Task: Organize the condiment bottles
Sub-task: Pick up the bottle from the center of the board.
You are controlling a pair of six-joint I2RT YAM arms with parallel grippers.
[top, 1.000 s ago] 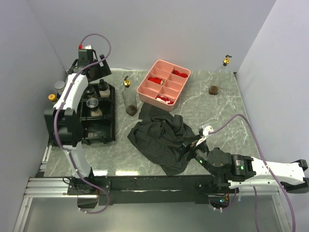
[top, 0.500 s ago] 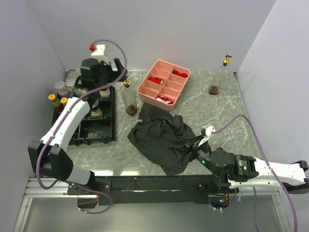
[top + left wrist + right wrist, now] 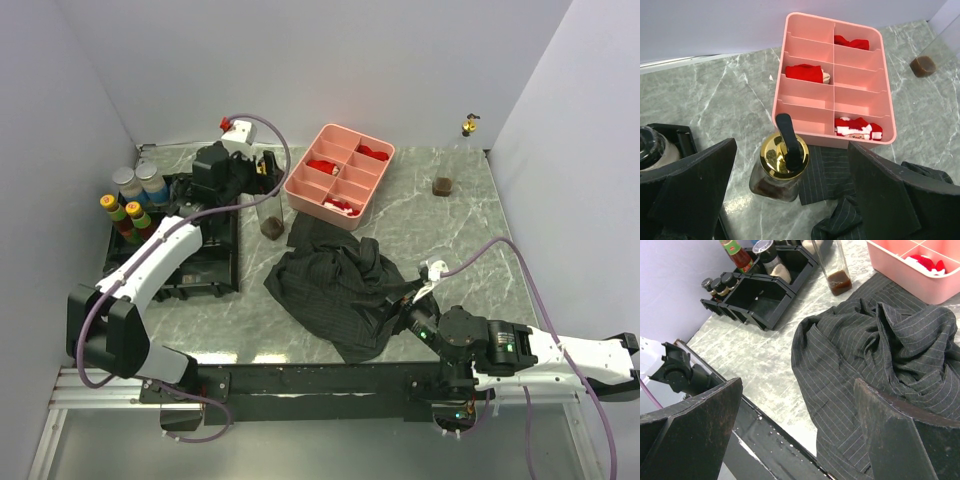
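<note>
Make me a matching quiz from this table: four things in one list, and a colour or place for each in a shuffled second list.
1 pump bottle
2 divided tray
3 cloth
4 black rack

a crumpled mid-table
b gold cap
c left side, bottles in it
d pink, holds red pieces

Pairs: 1-b, 2-d, 3-a, 4-c

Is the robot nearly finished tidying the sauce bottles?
Nearly. Done: several bottles stand in the black tray. In hand: nothing is gripped yet; the left pincer hangs open over the gold-capped bottle beside the pink tray. Left: that bottle, plus another tall one at the far right. The right pincer is open over the cloth, holding nothing.
</note>
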